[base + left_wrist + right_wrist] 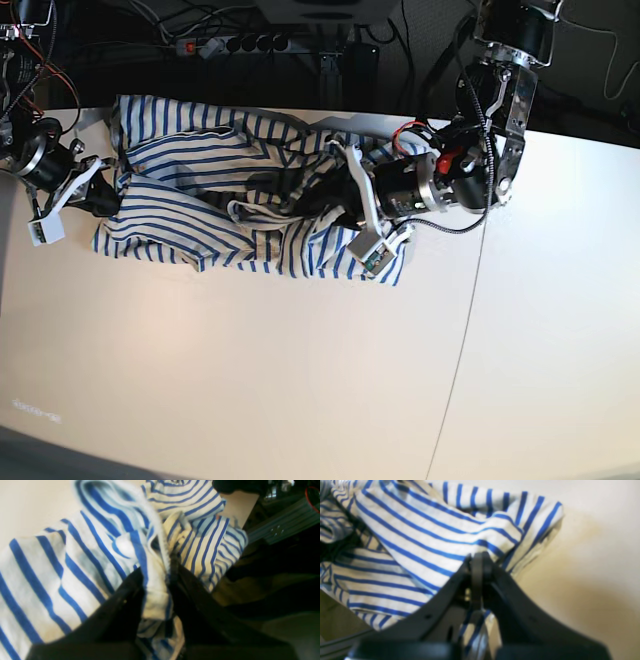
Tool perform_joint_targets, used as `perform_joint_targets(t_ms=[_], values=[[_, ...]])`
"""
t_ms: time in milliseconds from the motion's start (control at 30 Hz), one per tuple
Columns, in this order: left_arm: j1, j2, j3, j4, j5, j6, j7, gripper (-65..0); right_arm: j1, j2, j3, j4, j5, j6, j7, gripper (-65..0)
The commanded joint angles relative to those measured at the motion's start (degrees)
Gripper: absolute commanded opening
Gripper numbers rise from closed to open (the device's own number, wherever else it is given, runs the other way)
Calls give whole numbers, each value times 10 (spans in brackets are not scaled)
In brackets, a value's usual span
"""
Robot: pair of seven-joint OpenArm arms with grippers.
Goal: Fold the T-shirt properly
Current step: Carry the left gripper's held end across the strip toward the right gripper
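T-shirt [230, 200] lies bunched and creased along the far edge of the table [300, 380], stretched between both arms. Left gripper [157, 580] nearly closed, pinching a wad of striped cloth; more cloth heaped just ahead of it. Right gripper [480, 562] fully closed on a thin edge of fabric at the opposite end. Judgement: early stage, shirt not yet spread flat, no fold made; all folding remains
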Motion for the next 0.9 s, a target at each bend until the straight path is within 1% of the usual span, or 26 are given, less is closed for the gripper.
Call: perform_joint_targets(t_ms=[0, 133, 200, 233, 300, 333, 367, 400, 467, 567, 667, 800, 867], values=[[-14, 11, -1, -2, -13, 2, -13, -650, 5, 12, 5, 7, 9, 38, 11, -650], [-29, 37, -1, -27, -14, 2, -4, -650, 5, 12, 5, 7, 9, 38, 11, -650], [-29, 42, 1, -28, -16, 2, -3, -650, 5, 12, 5, 7, 9, 38, 11, -650], [-29, 42, 5, -28, -16, 2, -2, -599, 5, 12, 5, 7, 9, 38, 11, -650], [-29, 42, 19, -29, -15, 2, 2, -439, 5, 12, 5, 7, 9, 38, 11, -650], [-29, 42, 29, -29, -15, 2, 3, -377, 5, 12, 5, 7, 9, 38, 11, -650], [-29, 42, 40, -29, -13, 2, 5, -342, 5, 12, 5, 7, 9, 38, 11, -650], [-29, 43, 51, -29, -9, 2, 5, -332, 5, 12, 5, 7, 9, 38, 11, -650], [-29, 43, 74, -29, -7, 2, 5, -332, 5, 12, 5, 7, 9, 38, 11, -650], [-29, 52, 95, -29, -7, 2, 5, -332, 5, 12, 5, 7, 7, 38, 11, -650], [-29, 70, 96, -28, -24, 2, 5, -332, 6, 12, 5, 7, 7, 38, 12, -650], [-29, 81, 96, -28, -65, 2, 6, -333, 5, 12, 5, 7, 7, 38, 13, -650], [-29, 87, 96, -29, -67, 0, 7, -333, 5, 12, 5, 7, 6, 38, 13, -650]])
